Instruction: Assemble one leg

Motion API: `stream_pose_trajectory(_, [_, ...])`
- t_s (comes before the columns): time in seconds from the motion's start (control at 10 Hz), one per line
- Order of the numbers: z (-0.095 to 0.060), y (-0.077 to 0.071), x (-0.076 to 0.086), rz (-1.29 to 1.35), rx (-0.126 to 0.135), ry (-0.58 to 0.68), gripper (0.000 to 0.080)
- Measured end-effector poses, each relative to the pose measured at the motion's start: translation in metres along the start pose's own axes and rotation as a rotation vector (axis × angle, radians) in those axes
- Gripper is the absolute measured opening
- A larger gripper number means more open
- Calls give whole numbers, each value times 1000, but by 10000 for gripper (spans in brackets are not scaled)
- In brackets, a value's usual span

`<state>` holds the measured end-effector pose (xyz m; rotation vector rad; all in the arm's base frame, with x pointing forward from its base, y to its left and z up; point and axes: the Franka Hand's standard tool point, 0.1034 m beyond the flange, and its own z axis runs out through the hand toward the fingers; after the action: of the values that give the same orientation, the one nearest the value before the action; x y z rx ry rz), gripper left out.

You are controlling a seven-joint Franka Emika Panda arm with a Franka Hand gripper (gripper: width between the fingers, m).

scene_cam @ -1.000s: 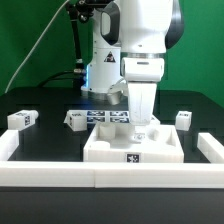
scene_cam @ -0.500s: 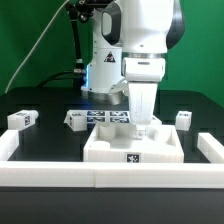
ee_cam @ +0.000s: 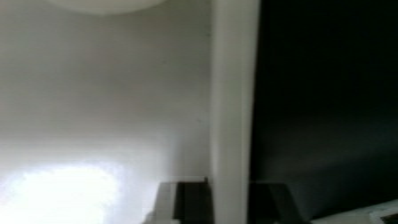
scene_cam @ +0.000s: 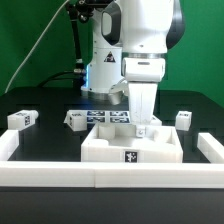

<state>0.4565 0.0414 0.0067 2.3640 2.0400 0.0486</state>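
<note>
The large white panel with a raised rim lies in the middle of the table. My gripper reaches straight down onto its far rim, toward the exterior view's right. In the wrist view a narrow white strip, the rim, runs between my dark fingers, which sit against both its sides, with the pale panel floor on one side and the dark table on the other. Three small white legs with tags lie loose: one at the exterior view's left, one behind the panel, one at the right.
The marker board lies behind the panel at the arm's base. White wall pieces stand at the table's front, left corner and right. The table is black.
My gripper has closed on the panel's rim. The legs have not moved.
</note>
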Motion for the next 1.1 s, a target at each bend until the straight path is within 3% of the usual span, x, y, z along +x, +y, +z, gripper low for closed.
stream_pose_trajectory(0.3, [0,0,0,0,3,-2,58])
stream_pose_trajectory(0.5, [-3,8,4,-77,49,-41,58])
stream_pose_trajectory(0.6, [-2,12,15,-137,80,-72,58])
stream_pose_trajectory(1.1, [-1,15,19,-141,76,-71,58])
